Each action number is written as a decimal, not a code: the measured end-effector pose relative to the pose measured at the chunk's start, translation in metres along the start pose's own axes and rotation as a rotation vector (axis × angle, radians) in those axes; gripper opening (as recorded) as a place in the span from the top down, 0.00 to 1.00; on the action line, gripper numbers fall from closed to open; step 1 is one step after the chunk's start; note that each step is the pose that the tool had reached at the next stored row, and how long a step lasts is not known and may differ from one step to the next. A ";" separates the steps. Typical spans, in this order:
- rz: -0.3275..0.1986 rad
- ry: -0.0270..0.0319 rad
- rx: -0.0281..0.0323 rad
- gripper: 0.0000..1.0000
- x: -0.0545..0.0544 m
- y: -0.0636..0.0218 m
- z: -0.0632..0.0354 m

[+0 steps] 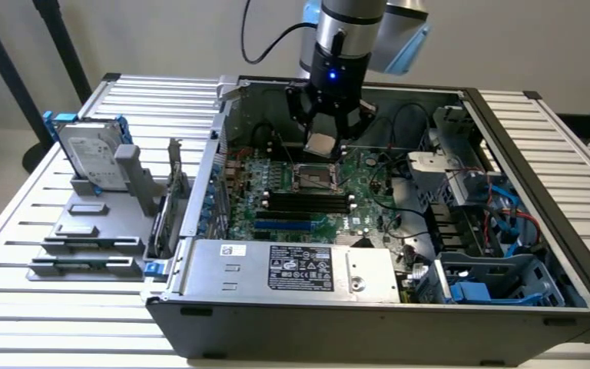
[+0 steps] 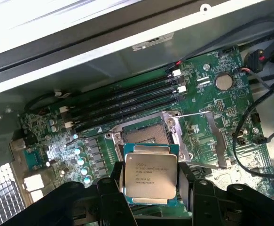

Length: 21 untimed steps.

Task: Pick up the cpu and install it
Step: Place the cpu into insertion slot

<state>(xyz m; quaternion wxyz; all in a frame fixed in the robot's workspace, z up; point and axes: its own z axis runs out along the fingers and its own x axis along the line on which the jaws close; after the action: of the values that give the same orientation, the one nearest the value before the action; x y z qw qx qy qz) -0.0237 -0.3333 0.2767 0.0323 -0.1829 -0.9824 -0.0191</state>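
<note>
The cpu is a small square chip with a shiny silver top and printed text, held between my black fingers. My gripper is shut on the cpu and hangs a little above the motherboard inside the open computer case. The open cpu socket, with its metal frame raised, lies just beyond the chip in the wrist view. In the exterior view the socket sits directly below the chip.
Black memory slots run beside the socket. Cables and blue drive brackets fill the case at the exterior view's right. A power supply lies at the case front. A hard drive stands on a grey fixture outside the case.
</note>
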 end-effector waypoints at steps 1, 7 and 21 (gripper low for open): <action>0.018 -0.0005 -0.0014 0.45 0.000 0.0000 0.0012; 0.126 -0.0033 -0.0090 0.45 -0.001 -0.0002 0.0084; 0.380 -0.0098 -0.0269 0.45 -0.001 -0.0005 0.0193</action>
<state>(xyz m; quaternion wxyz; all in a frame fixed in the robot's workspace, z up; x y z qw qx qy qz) -0.0237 -0.3333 0.2574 0.0281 -0.3656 -0.9300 -0.0249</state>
